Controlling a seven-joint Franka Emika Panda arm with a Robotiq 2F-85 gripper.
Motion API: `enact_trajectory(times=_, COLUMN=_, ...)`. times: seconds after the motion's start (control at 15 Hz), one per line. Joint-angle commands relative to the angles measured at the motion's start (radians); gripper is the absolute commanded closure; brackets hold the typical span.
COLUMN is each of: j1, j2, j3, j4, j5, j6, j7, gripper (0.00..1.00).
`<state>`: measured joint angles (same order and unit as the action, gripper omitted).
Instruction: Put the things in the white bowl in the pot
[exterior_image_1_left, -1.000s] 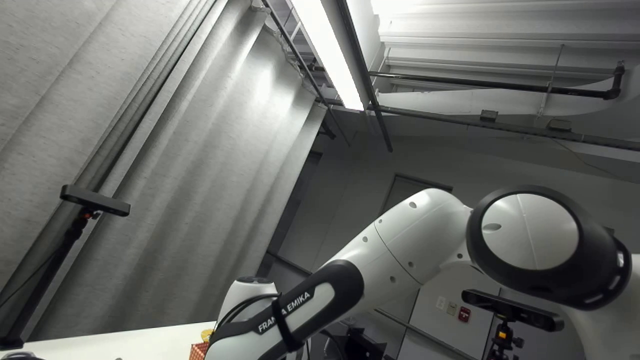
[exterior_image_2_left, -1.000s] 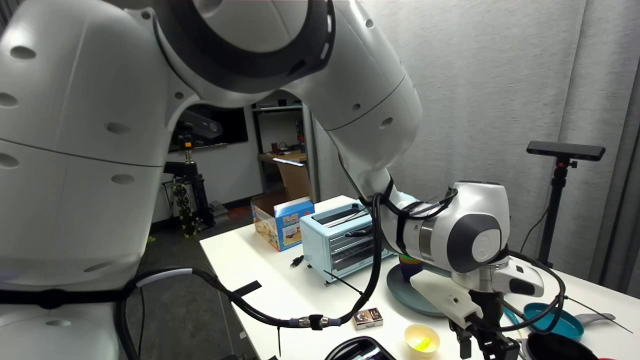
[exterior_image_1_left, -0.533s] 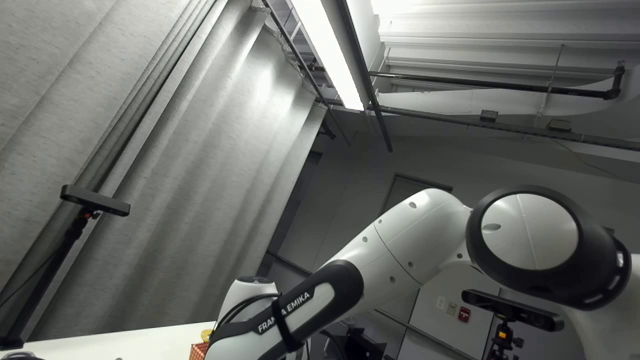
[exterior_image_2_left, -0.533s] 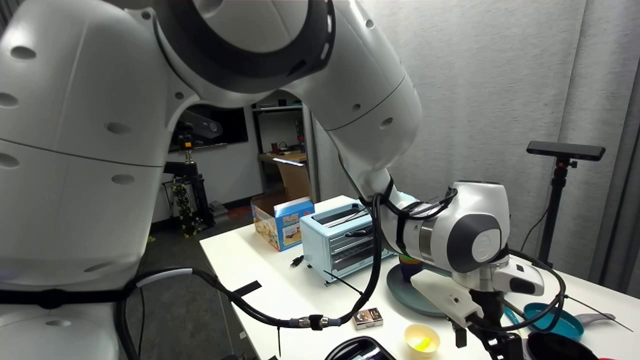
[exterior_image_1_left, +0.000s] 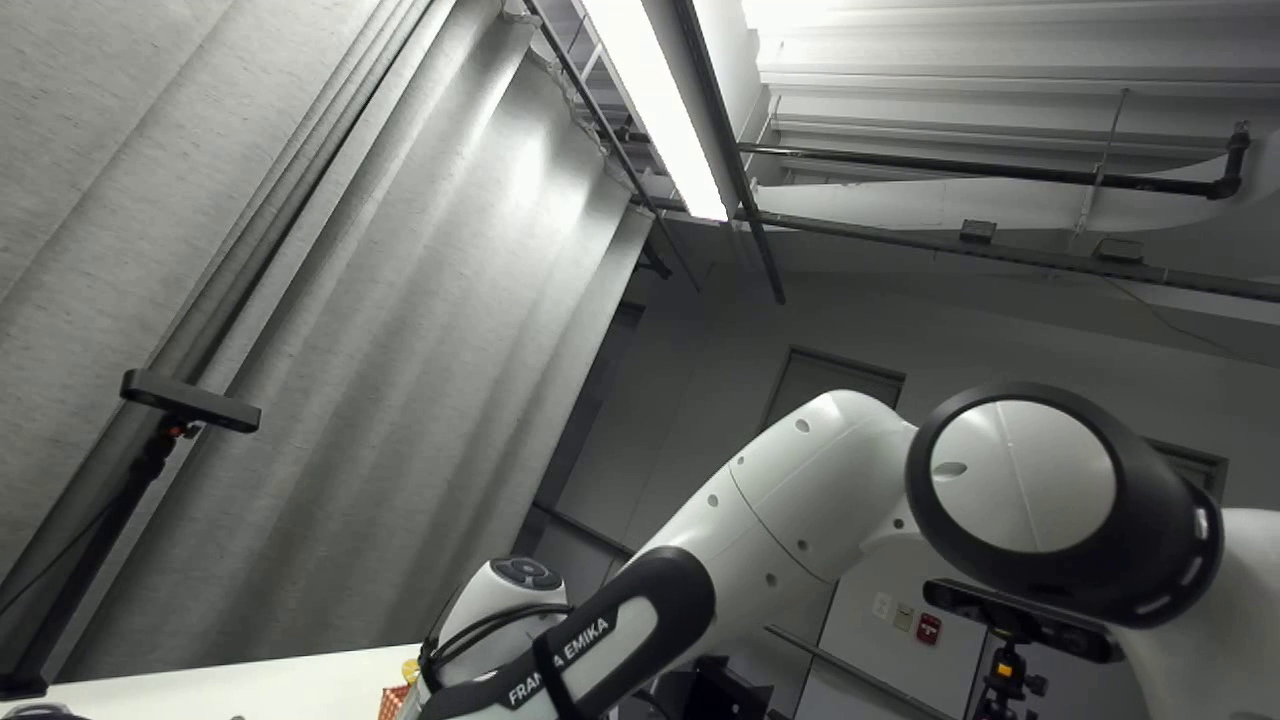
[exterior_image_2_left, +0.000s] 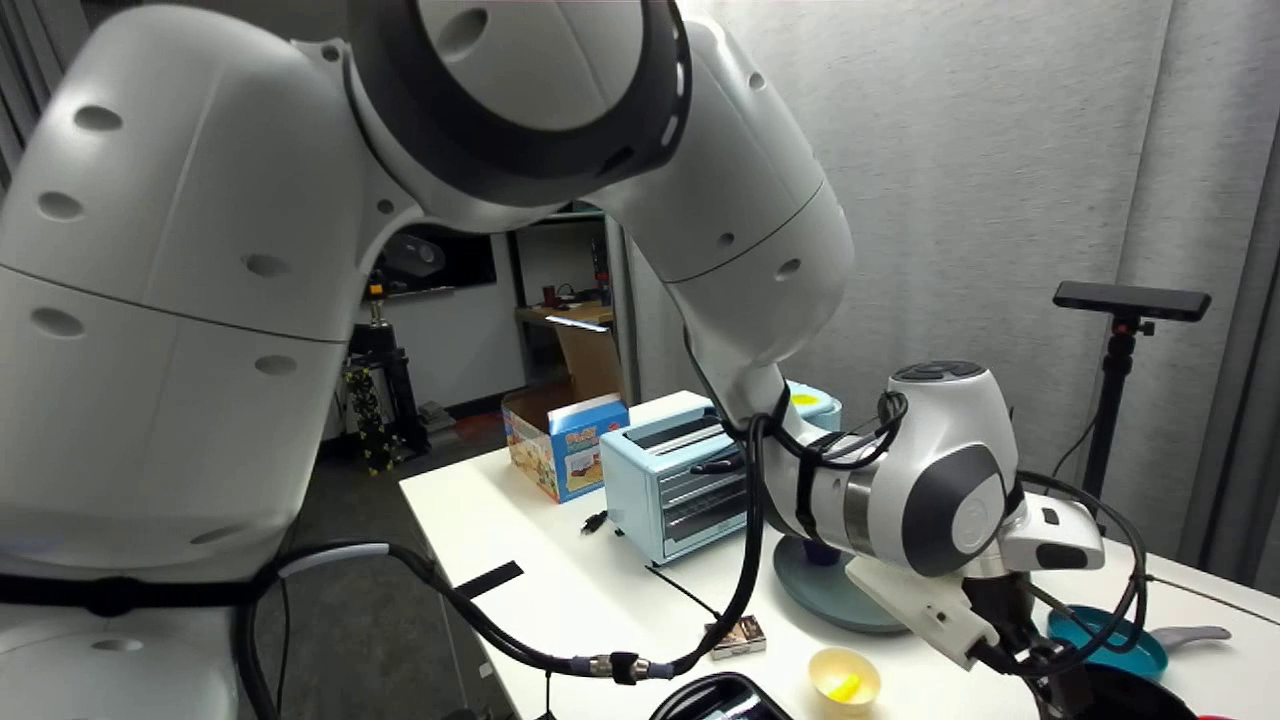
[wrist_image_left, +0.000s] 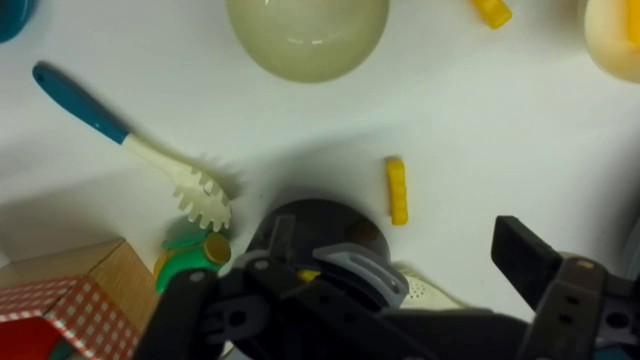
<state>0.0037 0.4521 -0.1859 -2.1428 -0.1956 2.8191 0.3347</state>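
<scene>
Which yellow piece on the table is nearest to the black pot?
The ridged yellow piece, beside the black pot; the other yellow piece lies farther off, at the wrist view's top edge.

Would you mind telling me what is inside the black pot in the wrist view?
Inside the black pot, a bit of something yellow seems to show. The pincer covers much of the rest, so any other contents there cannot be seen.

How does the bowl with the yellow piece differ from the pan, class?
The bowl is pale yellow; the pan is turquoise. The pan has a grey handle; the bowl shows none. The pan looks wider than the bowl. Both are round and open.
</scene>
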Motion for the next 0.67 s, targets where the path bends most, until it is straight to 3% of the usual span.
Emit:
enact_trajectory(times=0.0, j1=0.03, j2=-0.034, j3=-0.102, j4=0.048, j5=-0.058, j6=0.093, j7=-0.052, gripper=0.0)
enact_trajectory(times=0.2, j1=0.059, j2=-0.079, j3=-0.17, j4=0.057, j5=-0.092, j6=0.169, j7=-0.06, gripper=0.0)
enact_trajectory(times=0.6, j1=0.179, j2=-0.239, j3=-0.257, j4=-0.112, j5=-0.234, j6=0.273, j7=0.024, gripper=0.0)
